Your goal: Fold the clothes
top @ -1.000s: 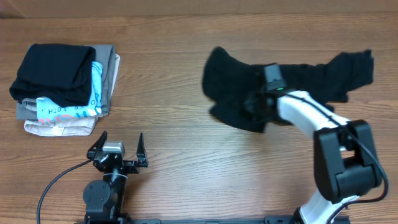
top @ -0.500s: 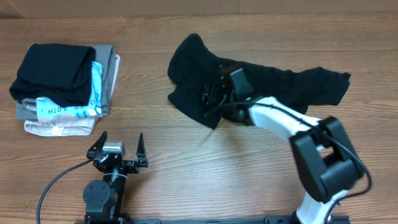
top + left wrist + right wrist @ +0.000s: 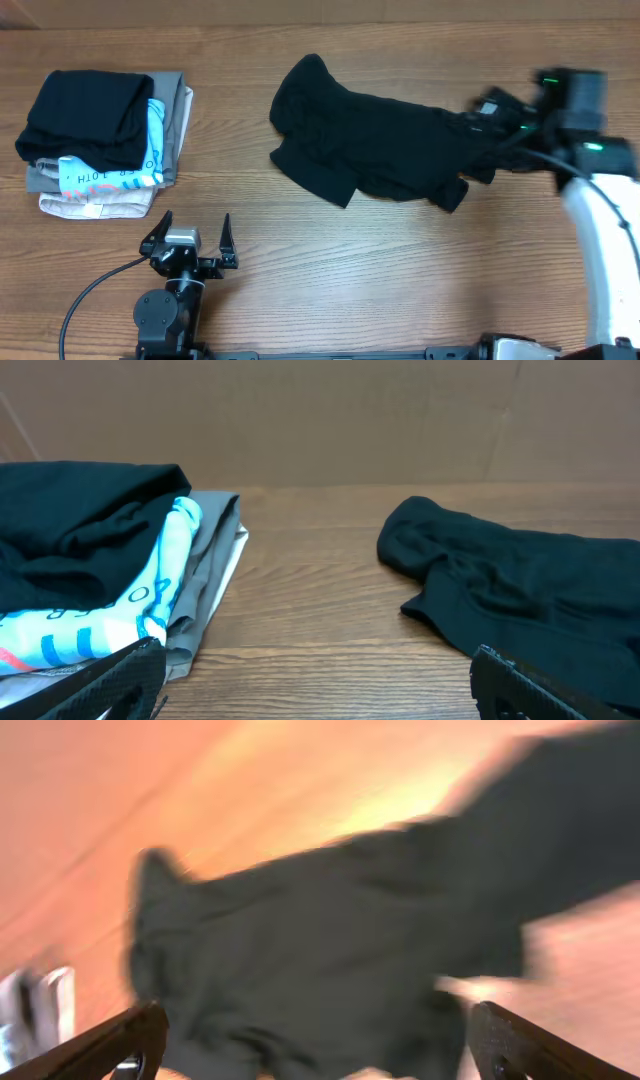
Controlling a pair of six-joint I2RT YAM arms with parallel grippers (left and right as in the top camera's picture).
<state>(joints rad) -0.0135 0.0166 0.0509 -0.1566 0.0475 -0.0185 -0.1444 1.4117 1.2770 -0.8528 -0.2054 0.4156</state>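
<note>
A wood-grain table fills the overhead view, and the left wrist view shows a plain brown panel behind it. The black T-shirt lies crumpled and unfolded from 12 to 2 o'clock. At 10 o'clock sits a stack of folded garments; blue lettering on its light-blue-and-white piece appears to read "10TH", the rest illegible. No logo can be seen on the shirt. The left gripper, at 7 o'clock, has its jaws spread apart and empty. The right gripper, blurred at 2 o'clock over the shirt's right end, shows its fingers wide apart, gripping nothing.
</note>
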